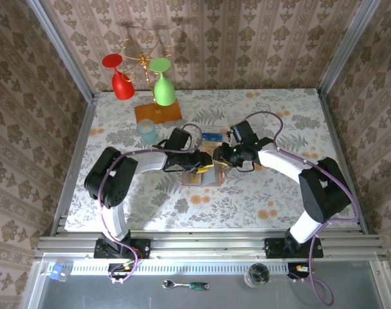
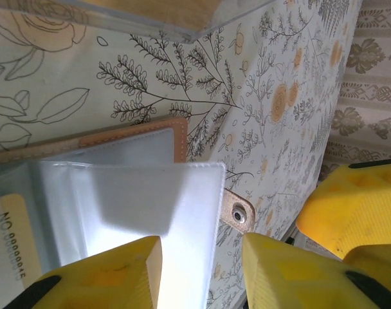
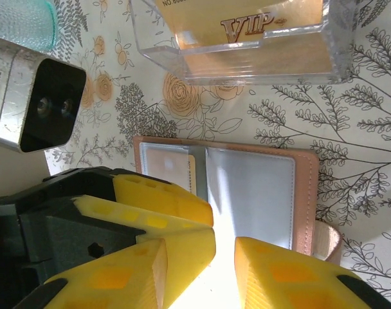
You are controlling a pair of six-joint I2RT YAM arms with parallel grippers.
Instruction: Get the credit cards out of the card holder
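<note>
Two arms over the middle of the table (image 1: 292,116), two grippers nose to nose on the overhead view, nearly touching. Under them lies one wallet (image 3: 305,193), tan-pink, open and flat, with one clear box (image 3: 350,38) just behind it.

Left gripper (image 2: 202,248): two yellow fingers standing apart, part open. The edge of a clear sleeve (image 2: 157,206) from the wallet runs down into the gap, and nothing looks pinched there. Just off the sleeve's corner sits the wallet's snap tab (image 2: 237,214), flat on the table.

Right gripper (image 3: 200,251): its two fingers hang at the wallet's near edge with a narrow gap between them. Bright glare fills that gap, so I cannot tell whether it has hold of anything.

Now the cards, and I count three. There's one tan card (image 3: 166,166) tucked behind clear plastic in the wallet, in the pocket on the left of the right wrist view. The pocket beside it shows pale blue-grey. Then one gold card (image 3: 247,26) marked VIP stands in the clear box, and one blue card shows at the box on the overhead view. Whether more are stacked behind them I cannot tell.

Farther back on the left is one teal cup (image 1: 146,132). Beyond it stands one rack on an orange base (image 1: 158,112), with two glasses hanging bowl-down: one red glass (image 1: 121,80) and one green glass (image 1: 163,87).
</note>
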